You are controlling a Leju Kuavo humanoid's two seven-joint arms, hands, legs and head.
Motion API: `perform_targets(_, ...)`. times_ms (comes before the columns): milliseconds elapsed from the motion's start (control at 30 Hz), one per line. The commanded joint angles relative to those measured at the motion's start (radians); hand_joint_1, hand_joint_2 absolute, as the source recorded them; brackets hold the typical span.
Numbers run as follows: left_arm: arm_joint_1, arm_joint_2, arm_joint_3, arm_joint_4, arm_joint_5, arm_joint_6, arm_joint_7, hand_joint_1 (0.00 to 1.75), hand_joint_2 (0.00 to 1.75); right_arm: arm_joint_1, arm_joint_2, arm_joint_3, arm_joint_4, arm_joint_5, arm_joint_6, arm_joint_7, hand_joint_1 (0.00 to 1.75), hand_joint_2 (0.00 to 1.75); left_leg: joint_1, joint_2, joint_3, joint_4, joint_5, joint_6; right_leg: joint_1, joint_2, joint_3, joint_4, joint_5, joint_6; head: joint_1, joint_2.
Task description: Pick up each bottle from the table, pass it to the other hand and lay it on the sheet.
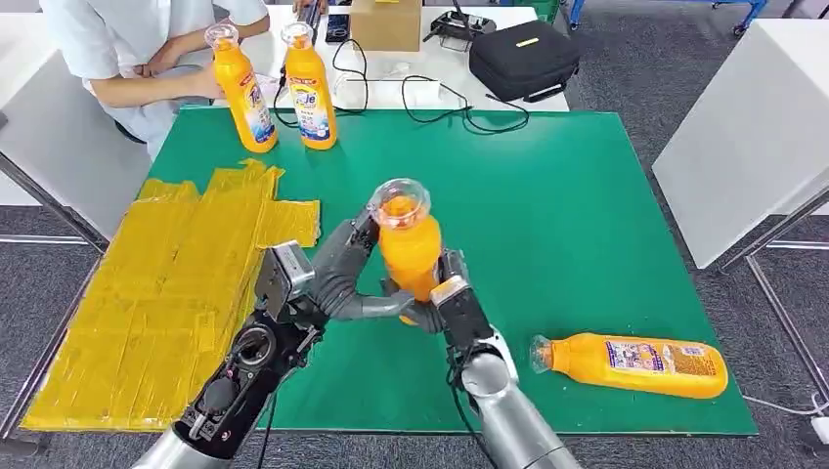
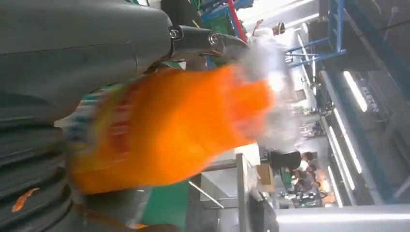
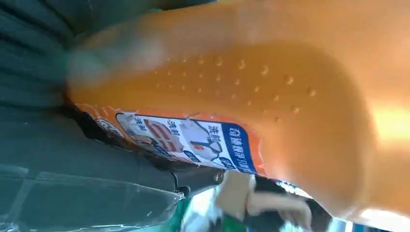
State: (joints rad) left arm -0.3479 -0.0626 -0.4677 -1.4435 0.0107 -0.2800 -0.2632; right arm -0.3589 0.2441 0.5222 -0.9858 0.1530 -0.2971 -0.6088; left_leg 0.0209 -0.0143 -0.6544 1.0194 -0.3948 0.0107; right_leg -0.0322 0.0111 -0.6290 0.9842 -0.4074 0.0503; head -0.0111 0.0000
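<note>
Standing upright above the middle of the green counter, the orange bottle with its clear cap is between both arms. The right robot hand is clamped on its lower body from the 5 o'clock side, and its wrist view shows the dimpled orange wall and blue-and-white label pressed against the palm. The left robot hand is held open around the same bottle from the 8 o'clock side, not closed on it. A second bottle lies on its side at 4 o'clock near the counter's front edge. Two more bottles stand upright at 11 o'clock. The yellow sheet lies at 9 o'clock. A person sits beyond the far left corner.
</note>
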Motion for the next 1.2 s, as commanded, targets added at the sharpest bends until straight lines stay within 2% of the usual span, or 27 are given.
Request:
perform_targets(33, -0.042, 0.008, -0.007, 0.074, 0.005, 0.003, -0.002, 0.0, 1.75, -0.044, 0.006, 0.105, 0.171, 0.004, -0.019, -0.014, 1.75, 1.75, 0.001, 0.001, 0.006, -0.001, -0.002, 0.001, 0.002, -0.001, 0.006, -0.001, -0.001, -0.003, 0.0, 0.0)
perform_targets(267, -0.041, 0.011, -0.003, 0.106, 0.021, 0.013, -0.01, 0.0, 1.75, -0.039, 0.018, 0.142, 0.223, 0.011, -0.02, -0.025, 1.75, 1.75, 0.001, 0.001, 0.007, -0.001, -0.002, 0.0, 0.002, 0.0, 0.007, -0.001, -0.002, -0.004, 0.0, 0.0)
perform_targets(433, -0.054, 0.003, -0.012, 0.123, 0.021, 0.015, -0.01, 0.0, 1.75, -0.049, 0.015, 0.134, 0.209, 0.001, -0.026, -0.029, 1.75, 1.75, 0.0, 0.0, 0.004, 0.0, -0.001, 0.0, 0.001, -0.001, 0.004, -0.001, -0.001, -0.002, 0.0, 0.0)
perform_targets(467, -0.054, 0.003, -0.012, 0.123, 0.021, 0.015, -0.01, 0.0, 1.75, -0.049, 0.015, 0.134, 0.209, 0.001, -0.026, -0.029, 1.75, 1.75, 0.001, 0.001, 0.009, 0.0, -0.004, 0.001, 0.002, -0.002, 0.009, -0.001, -0.003, -0.005, 0.0, 0.0)
perform_targets(500, -0.057, 0.003, -0.014, 0.125, 0.021, 0.016, -0.01, 0.0, 1.75, -0.049, 0.013, 0.129, 0.202, -0.001, -0.034, -0.026, 1.75, 1.75, 0.0, 0.001, 0.005, 0.0, -0.002, 0.001, 0.001, -0.001, 0.005, -0.001, -0.002, -0.003, 0.0, 0.0)
perform_targets(533, -0.061, 0.004, -0.02, 0.132, 0.021, 0.018, -0.01, 0.0, 1.75, -0.046, 0.008, 0.126, 0.188, -0.002, -0.044, -0.026, 1.75, 1.75, 0.001, 0.002, 0.011, 0.0, -0.004, 0.001, 0.003, -0.002, 0.011, -0.001, -0.004, -0.006, 0.0, 0.0)
perform_targets(567, -0.062, 0.004, -0.022, 0.136, 0.021, 0.019, -0.01, 0.0, 1.75, -0.045, 0.006, 0.122, 0.181, -0.004, -0.048, -0.025, 1.75, 1.75, 0.001, 0.001, 0.008, 0.0, -0.003, 0.001, 0.002, -0.001, 0.008, -0.001, -0.003, -0.004, 0.0, 0.0)
perform_targets(600, -0.066, 0.003, -0.027, 0.145, 0.02, 0.022, -0.01, 0.1, 1.75, -0.04, -0.002, 0.113, 0.16, -0.008, -0.053, -0.02, 1.75, 1.75, 0.0, -0.001, 0.004, 0.0, -0.001, 0.001, 0.001, -0.002, 0.004, -0.001, -0.001, -0.003, 0.0, 0.0)
perform_targets(633, -0.068, 0.002, -0.029, 0.151, 0.021, 0.024, -0.011, 1.41, 1.75, -0.035, -0.008, 0.104, 0.144, -0.009, -0.058, -0.017, 1.75, 1.75, 0.0, -0.001, 0.005, 0.0, -0.002, 0.001, 0.001, -0.003, 0.006, -0.001, -0.002, -0.003, 0.0, 0.0)
perform_targets(667, -0.07, 0.002, -0.03, 0.153, 0.022, 0.025, -0.012, 1.59, 1.75, -0.032, -0.011, 0.099, 0.135, -0.011, -0.057, -0.016, 1.75, 1.75, 0.001, -0.001, 0.007, 0.0, -0.003, 0.001, 0.002, -0.003, 0.008, -0.001, -0.003, -0.004, 0.0, 0.0)
perform_targets(833, -0.071, 0.001, -0.03, 0.154, 0.023, 0.026, -0.013, 1.59, 1.75, -0.029, -0.014, 0.095, 0.125, -0.011, -0.056, -0.016, 1.75, 1.75, 0.0, -0.001, 0.005, -0.001, -0.002, 0.001, 0.001, -0.003, 0.006, -0.001, -0.002, -0.003, 0.0, 0.0)
perform_targets(867, -0.071, 0.003, -0.028, 0.152, 0.025, 0.027, -0.013, 1.71, 1.75, -0.025, -0.015, 0.093, 0.117, -0.01, -0.058, -0.016, 1.75, 1.75, 0.0, -0.001, 0.003, 0.0, -0.001, 0.001, 0.001, -0.002, 0.004, -0.001, -0.001, -0.002, 0.0, 0.0)
perform_targets(900, -0.066, 0.006, -0.026, 0.147, 0.026, 0.029, -0.014, 1.75, 1.75, -0.021, -0.015, 0.088, 0.106, -0.007, -0.061, -0.014, 1.75, 1.75, 0.0, -0.001, 0.005, 0.0, -0.002, 0.001, 0.001, -0.003, 0.006, -0.001, -0.002, -0.003, 0.0, 0.0)
perform_targets(967, -0.054, 0.01, -0.022, 0.14, 0.028, 0.03, -0.014, 1.75, 1.75, -0.022, -0.017, 0.079, 0.097, -0.009, -0.062, -0.011, 1.75, 1.75, 0.0, -0.001, 0.002, -0.001, 0.0, 0.0, 0.0, -0.001, 0.002, -0.001, -0.001, -0.002, 0.0, 0.0)
perform_targets(1000, -0.049, 0.011, -0.02, 0.138, 0.03, 0.03, -0.016, 1.75, 1.75, -0.024, -0.019, 0.075, 0.094, -0.009, -0.063, -0.011, 1.75, 1.75, 0.001, 0.0, 0.01, 0.0, -0.004, 0.001, 0.002, -0.003, 0.01, -0.001, -0.004, -0.005, 0.0, 0.0)
perform_targets(1033, -0.045, 0.012, -0.018, 0.137, 0.031, 0.03, -0.016, 1.75, 1.75, -0.024, -0.019, 0.072, 0.093, -0.008, -0.067, -0.011, 1.75, 1.75, 0.0, 0.0, 0.003, 0.0, -0.001, 0.001, 0.001, -0.002, 0.004, -0.001, -0.001, -0.002, 0.0, 0.0)
perform_targets(1200, -0.032, 0.006, -0.012, 0.13, 0.031, 0.033, -0.016, 1.75, 1.75, -0.024, -0.02, 0.064, 0.092, -0.008, -0.073, -0.012, 1.75, 1.75, 0.0, 0.0, 0.006, 0.0, -0.002, 0.001, 0.001, -0.002, 0.006, -0.001, -0.002, -0.003, 0.0, 0.0)
